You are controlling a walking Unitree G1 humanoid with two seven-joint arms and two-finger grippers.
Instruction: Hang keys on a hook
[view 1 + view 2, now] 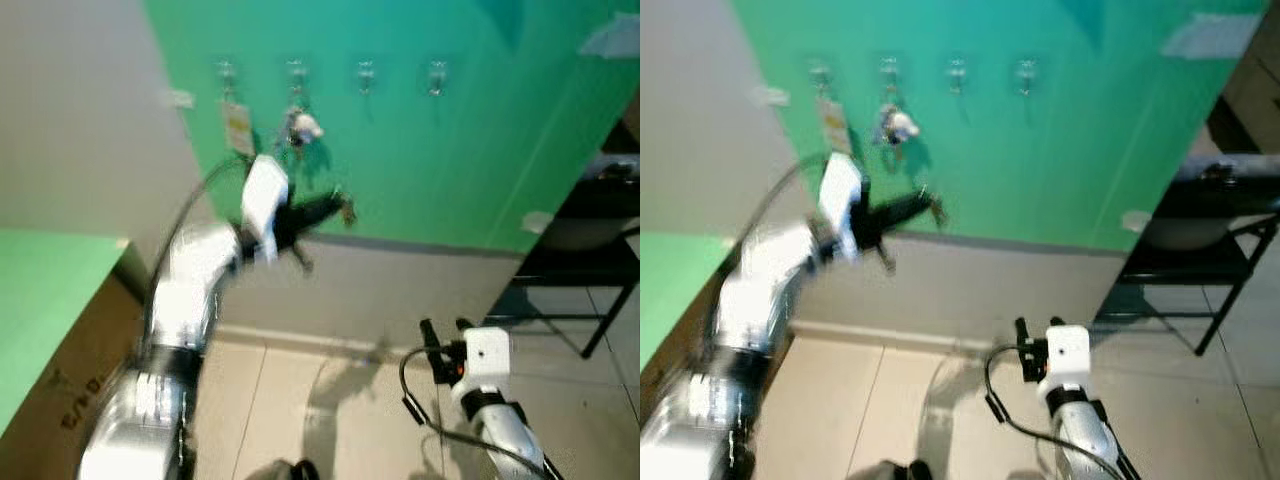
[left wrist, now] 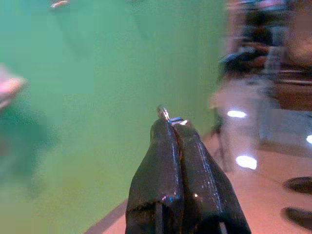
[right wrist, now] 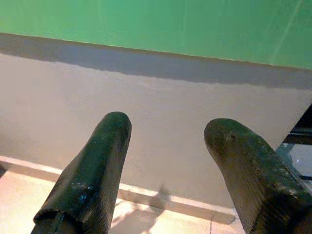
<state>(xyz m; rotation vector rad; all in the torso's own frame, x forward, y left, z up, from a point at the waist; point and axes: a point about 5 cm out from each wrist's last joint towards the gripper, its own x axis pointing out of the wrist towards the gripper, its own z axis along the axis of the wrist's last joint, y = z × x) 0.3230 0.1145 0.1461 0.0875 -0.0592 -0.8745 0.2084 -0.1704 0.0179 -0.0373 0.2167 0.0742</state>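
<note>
keys [image 2: 164, 113]: a small metal bit shows pinched at the tips of the left gripper [image 2: 171, 127], fingers pressed together on it. judged light, rigid, slippery; hold by the ring. left gripper raised near the green wall [image 1: 450, 150], below the row of hooks [image 1: 365, 75]; two hooks [image 1: 297, 75] already carry something. right gripper [image 3: 168, 129] low, fingers apart, idle.

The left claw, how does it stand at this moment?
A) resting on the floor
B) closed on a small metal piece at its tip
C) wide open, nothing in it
B: in the left wrist view the left claw has its two fingers pressed together, with a small metal piece pinched at the tip.
</note>
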